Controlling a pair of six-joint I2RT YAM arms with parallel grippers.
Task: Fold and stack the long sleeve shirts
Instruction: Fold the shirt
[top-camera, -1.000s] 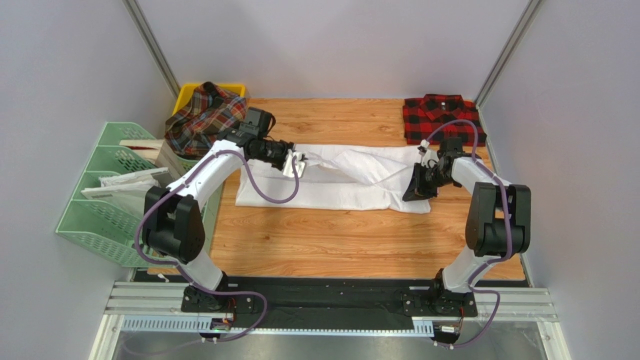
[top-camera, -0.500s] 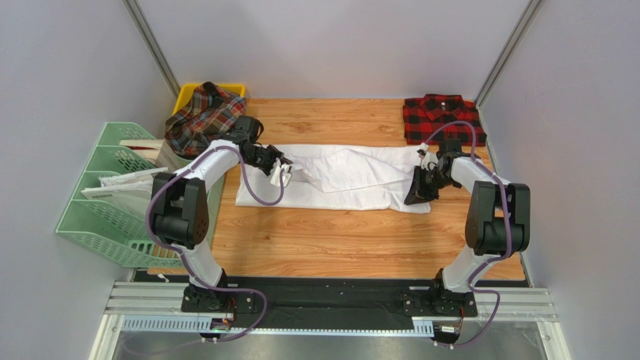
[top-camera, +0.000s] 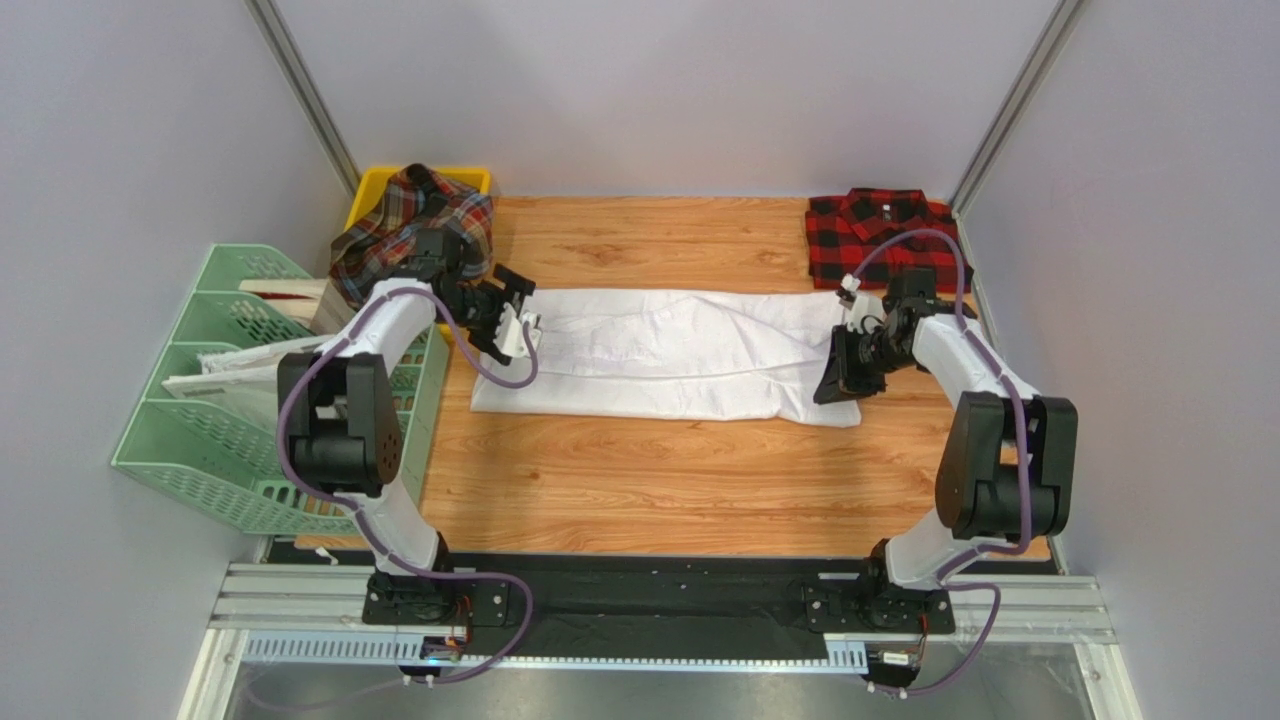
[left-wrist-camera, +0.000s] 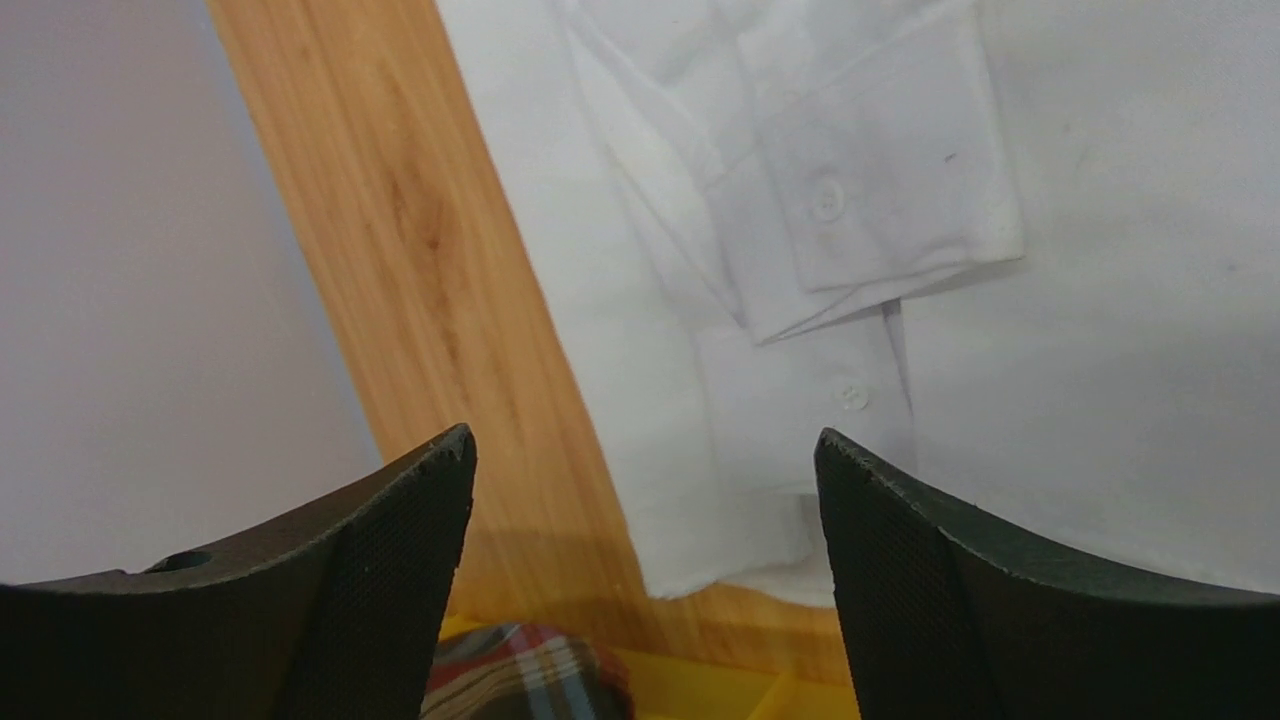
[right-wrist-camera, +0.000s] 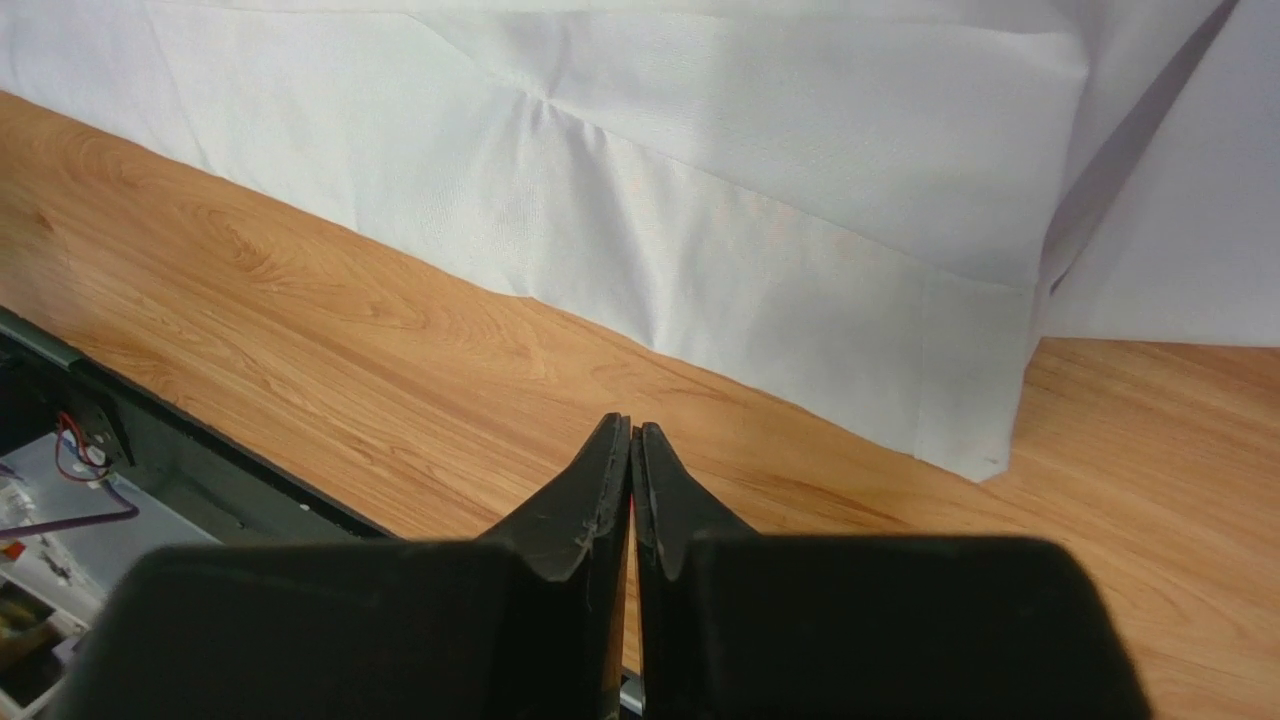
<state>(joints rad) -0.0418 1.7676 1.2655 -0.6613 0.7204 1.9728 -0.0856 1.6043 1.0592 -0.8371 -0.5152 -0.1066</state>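
I am noting that the left gripper (top-camera: 511, 321) has pulled back to the left since the earlier frame. Its jaws are now standing spread and empty. The sleeve is lying folded across the white shirt (top-camera: 676, 360), with its buttoned cuff (left-wrist-camera: 887, 210) lying flat near the left end to narrow the garment. The right gripper (right-wrist-camera: 631, 435) is hovering just near of the right hem, fingers pressed together and holding nothing. The cloth is lying smooth and thin, mid-table (top-camera: 676, 480). The checked shirt (top-camera: 879, 233) is waiting folded at the far right, and the tartan shirt (top-camera: 413, 225) is sitting crumpled at the far left.

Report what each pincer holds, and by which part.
Nothing is held. The left pincer is open over the white shirt; the right pincer is shut, empty.
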